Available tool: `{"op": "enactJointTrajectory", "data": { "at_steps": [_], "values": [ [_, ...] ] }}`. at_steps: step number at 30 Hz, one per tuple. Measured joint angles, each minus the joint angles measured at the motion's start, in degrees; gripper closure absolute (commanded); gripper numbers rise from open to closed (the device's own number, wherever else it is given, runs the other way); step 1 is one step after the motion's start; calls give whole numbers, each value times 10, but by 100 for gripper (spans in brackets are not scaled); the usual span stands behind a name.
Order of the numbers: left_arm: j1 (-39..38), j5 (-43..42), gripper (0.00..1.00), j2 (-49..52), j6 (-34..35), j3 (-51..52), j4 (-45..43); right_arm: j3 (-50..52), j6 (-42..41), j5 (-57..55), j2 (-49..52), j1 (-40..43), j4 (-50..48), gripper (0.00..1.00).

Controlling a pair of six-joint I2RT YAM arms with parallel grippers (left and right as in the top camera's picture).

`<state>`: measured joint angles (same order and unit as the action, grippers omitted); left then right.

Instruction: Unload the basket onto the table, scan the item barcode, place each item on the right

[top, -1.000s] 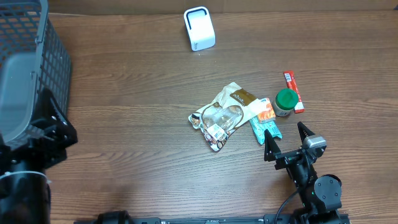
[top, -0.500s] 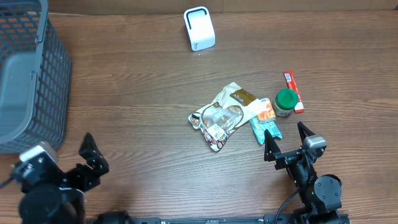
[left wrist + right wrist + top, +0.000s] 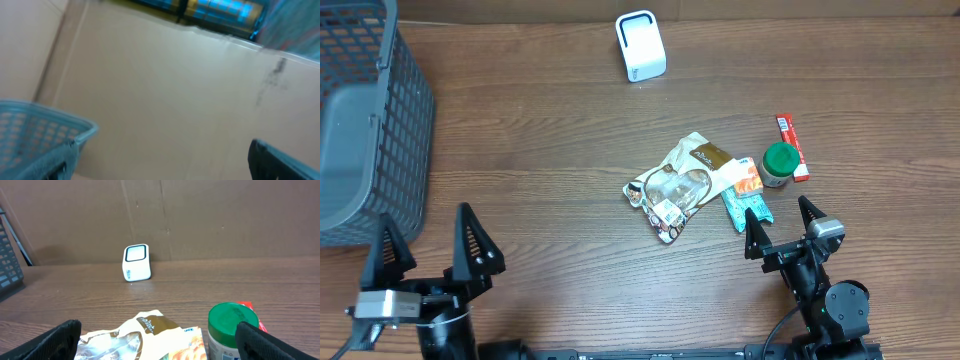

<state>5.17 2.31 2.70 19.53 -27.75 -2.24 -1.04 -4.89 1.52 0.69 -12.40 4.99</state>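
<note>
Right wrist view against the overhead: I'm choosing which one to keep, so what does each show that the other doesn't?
Only the right wrist: the cardboard wall at the back above its lowest strip and the front window of the scanner. Only the overhead: the left gripper, open, and the whole basket. Both: the scanner, the green-lidded jar, the snack bag and the open right gripper.

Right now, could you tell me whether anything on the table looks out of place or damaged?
Nothing spilled or broken. The crumpled bag and small packets lie bunched together by the green-lidded jar; the white scanner stands upright.
</note>
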Motion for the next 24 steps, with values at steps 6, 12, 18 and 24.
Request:
{"op": "enactJointTrajectory", "data": {
  "at_steps": [6, 12, 18, 24],
  "values": [
    [0, -24, 0, -17, 17, 106, -109, 0, 0, 0, 0, 0, 0, 0],
    [0, -32, 0, -17, 28, 171, -112, 0, 0, 0, 0, 0, 0, 0],
    [0, -32, 0, -17, 28, 232, -110, 0, 0, 0, 0, 0, 0, 0],
    [0, -32, 0, -17, 28, 252, -81, 0, 0, 0, 0, 0, 0, 0]
  ]
}}
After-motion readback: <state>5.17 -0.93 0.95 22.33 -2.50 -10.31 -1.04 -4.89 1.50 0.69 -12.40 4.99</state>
